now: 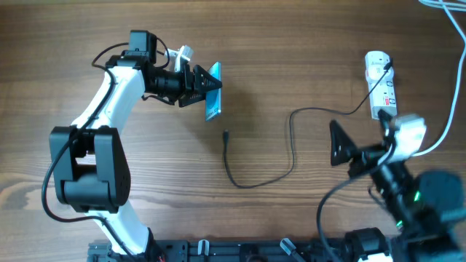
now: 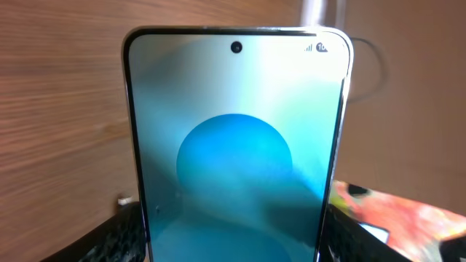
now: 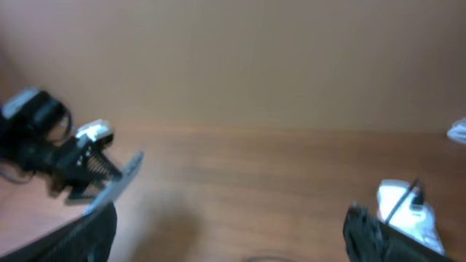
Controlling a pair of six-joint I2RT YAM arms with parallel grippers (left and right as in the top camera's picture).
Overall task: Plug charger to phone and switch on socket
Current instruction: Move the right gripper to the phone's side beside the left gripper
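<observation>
Desk (image 1: 291,44): wood grain, carries everything.

Left gripper (image 1: 198,86): clamped on the phone (image 1: 212,91), one finger on each long edge. The left wrist view shows the fingers (image 2: 124,233) flanking the lower screen. The phone looks raised and tilted off the desk, screen lit turquoise.

Right gripper (image 1: 336,142): well apart from the phone, toward the robot's right. Its fingers are spread wide with nothing between them.

Socket (image 1: 380,84): further from the phone than the right gripper, same side. Switch not yet touched, I judge.

Charger (image 1: 293,145): runs from the socket, loops back toward the phone. Plug tip (image 1: 226,135) lies on the desk near the phone, on the side toward the robot's base, apart from it.

Step in hand: phone presented, plug not in. Next move probably calls for the right gripper to cross to the tip, pinch it near the end and line it up with the phone's port. The port is not visible.

Writing: small status marks at the phone's top corner (image 2: 320,47), too blurred to read. Red marks on the socket illegible. No brand seen.
</observation>
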